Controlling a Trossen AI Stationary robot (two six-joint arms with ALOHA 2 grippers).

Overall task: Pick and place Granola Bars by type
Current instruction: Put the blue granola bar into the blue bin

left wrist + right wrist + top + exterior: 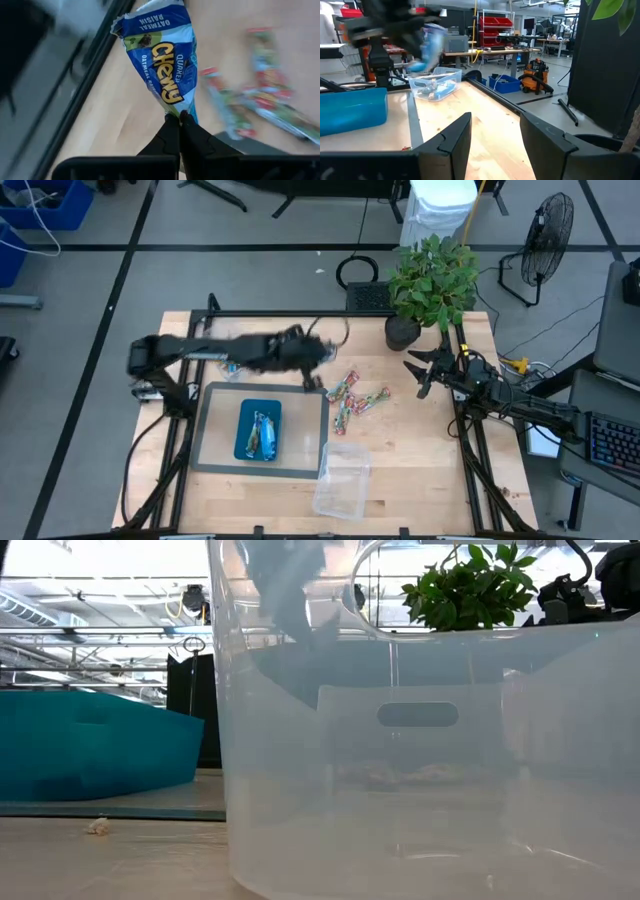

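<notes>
My left gripper (311, 378) is shut on a blue granola bar (160, 55) above the far right corner of the grey mat. It shows blurred in the right wrist view, with the blue bar (432, 42) in the air. Several red-green bars (355, 396) lie flat on the wood just right of it. Two or three bars (260, 432) lie in the teal tray (243, 412). My right gripper (425, 372) waits open near the plant pot, touching nothing. My left gripper pinches the blue bar between its two fingertips (170, 131) at one end of the wrapper (176, 106). The rest of the bar reaches out beyond the fingertips, lengthwise. It is lifted clear of the table.
An open clear tub (341, 478) stands near the front edge and fills the low view. Another clear tub (435, 84) holding bars sits at the far left beside the left arm. A potted plant (432, 275) stands at the far right corner. Bare wood lies right of the red-green bars.
</notes>
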